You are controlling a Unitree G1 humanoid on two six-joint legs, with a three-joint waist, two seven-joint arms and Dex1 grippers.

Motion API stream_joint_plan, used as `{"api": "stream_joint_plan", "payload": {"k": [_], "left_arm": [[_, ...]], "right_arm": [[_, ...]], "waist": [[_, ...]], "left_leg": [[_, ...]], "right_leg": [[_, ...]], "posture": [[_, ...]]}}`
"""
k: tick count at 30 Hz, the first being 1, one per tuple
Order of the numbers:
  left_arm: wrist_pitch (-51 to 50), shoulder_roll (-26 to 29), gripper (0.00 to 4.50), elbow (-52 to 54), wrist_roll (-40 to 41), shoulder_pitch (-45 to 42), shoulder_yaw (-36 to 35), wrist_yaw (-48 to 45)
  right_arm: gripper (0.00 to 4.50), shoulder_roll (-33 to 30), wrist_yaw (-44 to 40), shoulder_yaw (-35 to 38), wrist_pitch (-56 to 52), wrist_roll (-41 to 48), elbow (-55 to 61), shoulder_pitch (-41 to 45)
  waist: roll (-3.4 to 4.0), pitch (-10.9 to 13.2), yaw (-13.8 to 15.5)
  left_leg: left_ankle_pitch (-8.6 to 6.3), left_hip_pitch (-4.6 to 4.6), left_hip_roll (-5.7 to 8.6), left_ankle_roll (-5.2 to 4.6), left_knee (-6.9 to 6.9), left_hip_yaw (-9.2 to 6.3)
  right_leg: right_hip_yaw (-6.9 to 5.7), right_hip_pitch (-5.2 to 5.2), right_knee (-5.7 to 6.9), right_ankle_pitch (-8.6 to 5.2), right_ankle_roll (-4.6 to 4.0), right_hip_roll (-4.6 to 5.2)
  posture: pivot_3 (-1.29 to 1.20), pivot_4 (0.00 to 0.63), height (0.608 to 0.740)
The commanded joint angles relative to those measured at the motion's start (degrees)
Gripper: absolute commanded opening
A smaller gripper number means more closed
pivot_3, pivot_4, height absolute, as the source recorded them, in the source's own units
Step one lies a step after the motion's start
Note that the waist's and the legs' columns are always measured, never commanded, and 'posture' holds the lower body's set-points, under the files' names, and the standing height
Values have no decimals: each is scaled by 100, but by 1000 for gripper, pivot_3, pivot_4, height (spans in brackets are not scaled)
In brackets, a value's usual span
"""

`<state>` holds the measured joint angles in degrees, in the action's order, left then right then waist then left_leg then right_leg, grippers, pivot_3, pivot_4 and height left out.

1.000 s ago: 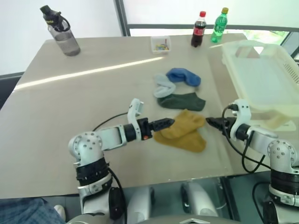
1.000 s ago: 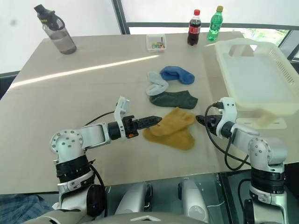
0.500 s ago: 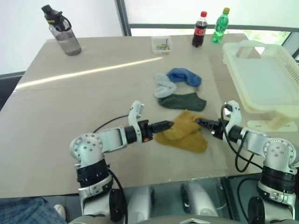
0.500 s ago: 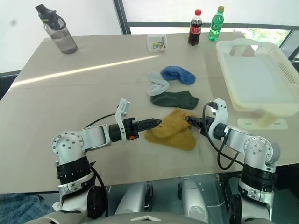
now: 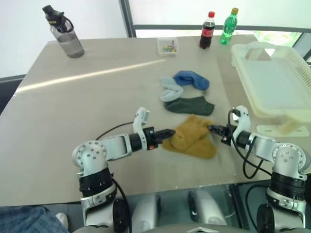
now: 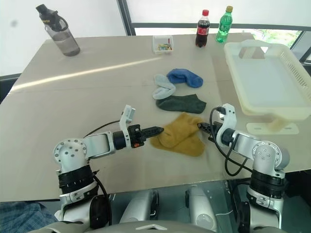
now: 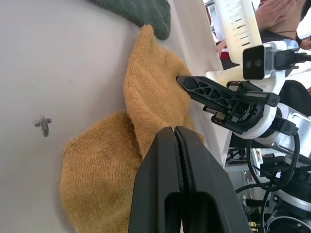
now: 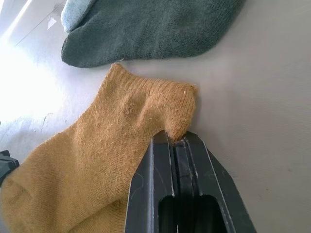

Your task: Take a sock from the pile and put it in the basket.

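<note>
Sock lies flat on tabletop, nearest of the pile; left claw shut above it, right claw pinched onto its edge. Grasp step; next, reopen left claw

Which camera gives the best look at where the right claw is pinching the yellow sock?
The right wrist view: the right claw is shut on the yellow sock at its cuff corner. The head views show the whole sock flat on the table between both claws. The left wrist view shows that claw against the sock's far edge.
</note>
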<state>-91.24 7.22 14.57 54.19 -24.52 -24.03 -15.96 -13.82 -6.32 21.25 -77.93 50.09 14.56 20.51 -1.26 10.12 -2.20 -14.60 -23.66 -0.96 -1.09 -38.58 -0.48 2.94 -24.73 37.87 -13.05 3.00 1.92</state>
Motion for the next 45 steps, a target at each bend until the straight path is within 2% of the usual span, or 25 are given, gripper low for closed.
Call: {"api": "stream_joint_plan", "payload": {"k": [1, 9, 19, 20, 23, 24, 30, 45], "left_arm": [[254, 74, 86, 206, 181, -3, 103, -207], [528, 395, 86, 148, 362, -126, 246, -518], [80, 619, 86, 361, 678, 206, 383, -651], [4, 615, 592, 382, 731, 221, 333, -602], [-115, 670, 1542, 408, 594, 282, 338, -292], [-122, 689, 2065, 423, 602, 306, 341, -232], [-126, 718, 2065, 527, 1030, 519, 300, 199], [3, 166, 2065, 314, 1015, 236, 279, 658]], "right_arm": [[0, -55, -79, 80, 98, 127, 278, -4], [0, -85, 112, 282, 66, 340, 830, -46], [0, 192, 490, 200, 31, 448, 1134, -276], [0, 204, 511, 182, 39, 449, 1144, -299], [0, 215, 542, 153, 63, 466, 1166, -360], [0, 216, 550, 150, 68, 473, 1169, -374], [0, 216, 581, 140, 96, 491, 1180, -432], [0, 222, 629, 62, 179, 522, 1211, -503]], "waist": [[0, 0, 0], [0, 0, 0], [1, 0, -1], [1, 0, -1], [1, 0, -1], [1, 0, -3], [1, 0, 0], [1, 0, 6]], "left_leg": [[0, 0, 0, 0, 0, 0], [0, 0, 0, 0, 0, -1], [0, -3, 0, 0, 0, -1], [0, -2, -1, 0, 0, -3], [0, -1, -1, 0, 1, -2], [0, 0, -1, 0, 0, -1], [0, -1, -2, 0, 1, -5], [0, -1, 0, 0, 1, -2]], "right_leg": [[0, 0, 0, 0, 0, 0], [-1, 0, 0, 0, 0, 0], [0, -2, -2, 0, 0, 0], [-2, -2, -2, -1, 0, 1], [-1, -1, -1, -1, 0, 1], [0, -1, 0, -1, 0, 0], [0, -1, -1, -1, 0, 1], [-1, -1, -2, -1, 0, 1]], "posture": [[0, 150, 740], [0, 150, 740], [0, 150, 740], [0, 150, 740], [0, 150, 740], [0, 150, 740], [0, 150, 740], [0, 150, 740]]}}
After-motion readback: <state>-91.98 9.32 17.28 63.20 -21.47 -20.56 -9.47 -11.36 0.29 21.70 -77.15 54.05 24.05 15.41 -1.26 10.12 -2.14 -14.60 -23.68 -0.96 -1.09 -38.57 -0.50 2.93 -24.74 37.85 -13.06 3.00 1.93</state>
